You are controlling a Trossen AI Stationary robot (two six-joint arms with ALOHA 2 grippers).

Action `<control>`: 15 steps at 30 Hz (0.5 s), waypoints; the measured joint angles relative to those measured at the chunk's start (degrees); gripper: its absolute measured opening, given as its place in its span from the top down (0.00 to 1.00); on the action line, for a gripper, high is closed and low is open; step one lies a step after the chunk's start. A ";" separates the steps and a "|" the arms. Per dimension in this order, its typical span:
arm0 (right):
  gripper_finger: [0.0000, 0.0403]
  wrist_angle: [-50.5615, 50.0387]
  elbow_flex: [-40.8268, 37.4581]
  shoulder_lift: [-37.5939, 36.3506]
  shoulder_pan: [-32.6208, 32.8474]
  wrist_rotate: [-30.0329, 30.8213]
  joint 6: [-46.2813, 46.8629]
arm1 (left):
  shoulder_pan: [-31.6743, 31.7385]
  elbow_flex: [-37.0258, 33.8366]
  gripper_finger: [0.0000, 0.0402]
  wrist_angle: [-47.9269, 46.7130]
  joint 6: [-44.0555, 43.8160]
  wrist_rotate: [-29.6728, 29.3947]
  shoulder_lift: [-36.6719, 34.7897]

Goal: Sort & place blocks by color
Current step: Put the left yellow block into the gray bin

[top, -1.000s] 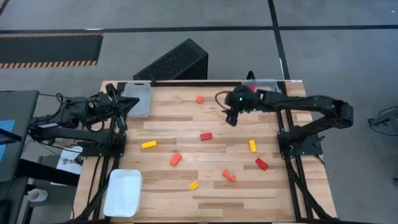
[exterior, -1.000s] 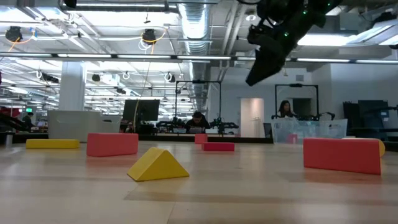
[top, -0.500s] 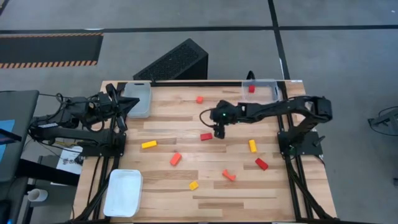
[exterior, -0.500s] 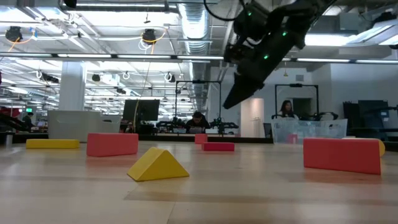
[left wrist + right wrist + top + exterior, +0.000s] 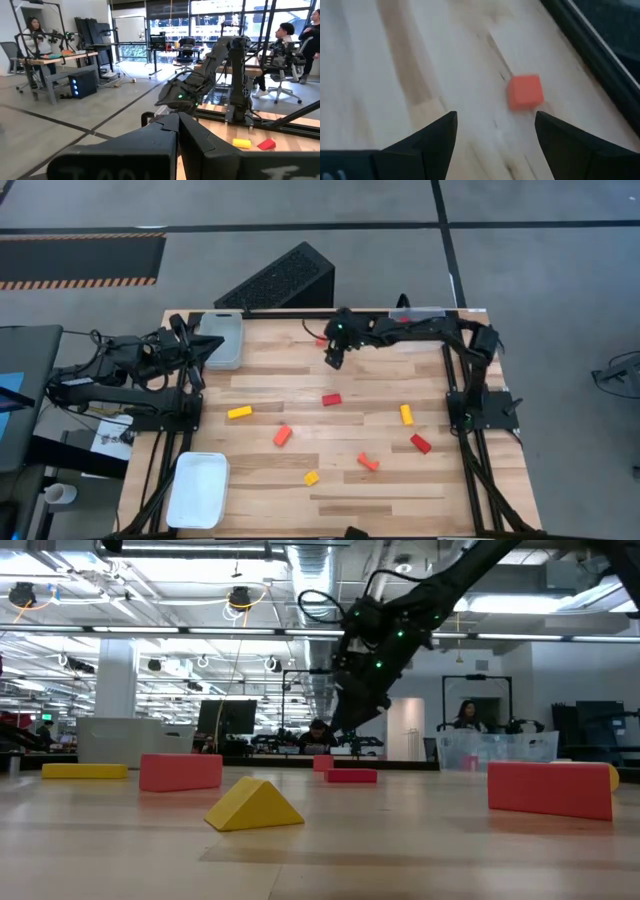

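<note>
We see a light plank-wood table (image 5: 300,370) on a grey floor, an open lab with people behind it. The right gripper (image 5: 495,132), fingers spread and empty, hovers just short of the orange cube (image 5: 525,91) near the table's far edge; the other blocks (image 5: 331,399) lie scattered toward the table's middle and front. The left gripper (image 5: 177,122), fingers pressed together, waits at the table's left edge beside the clear tray (image 5: 221,340), and the cube is largely hidden in the high view.

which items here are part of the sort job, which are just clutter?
Job:
- red, orange, yellow blocks scattered on the table
- orange cube ahead of the open right end effector
- clear tray, white tray

Clutter:
- black slatted box behind the table
</note>
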 joint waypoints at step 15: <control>0.27 -3.22 6.89 3.07 0.40 0.44 -2.81 | 0.00 0.00 1.00 -0.58 0.17 -0.30 0.00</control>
